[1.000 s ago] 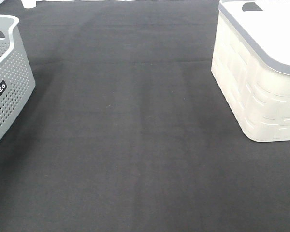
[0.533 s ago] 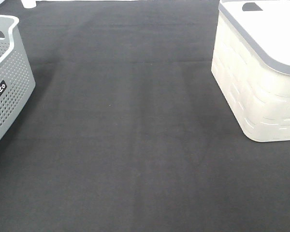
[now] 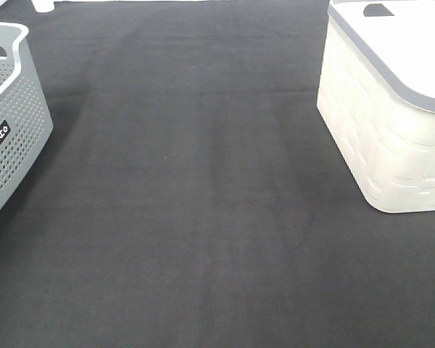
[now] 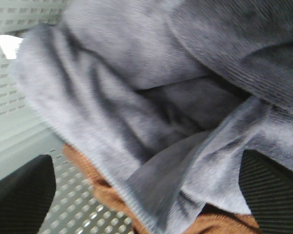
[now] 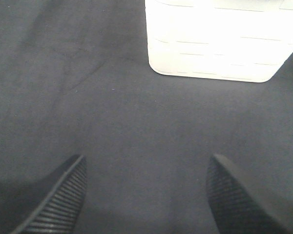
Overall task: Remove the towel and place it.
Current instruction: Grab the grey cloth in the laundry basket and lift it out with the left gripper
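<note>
The slate-grey towel (image 4: pixel 136 92) fills the left wrist view, crumpled in folds inside the grey perforated basket (image 4: pixel 14 102), with its small white tag (image 4: pixel 7 46) at one corner. It lies on an orange cloth (image 4: pixel 107 195). My left gripper (image 4: pixel 146 204) is open just above the towel, one black finger (image 4: pixel 19 195) on either side of a fold. My right gripper (image 5: pixel 146 195) is open and empty over the black table covering (image 5: pixel 112 97). Neither gripper shows in the exterior high view.
The grey basket (image 3: pixel 11 116) stands at the table's left edge. A white basket with a grey rim (image 3: pixel 391 123) stands at the back right and shows ahead of my right gripper (image 5: pixel 219 39). The black covering (image 3: pixel 203 203) lies between them.
</note>
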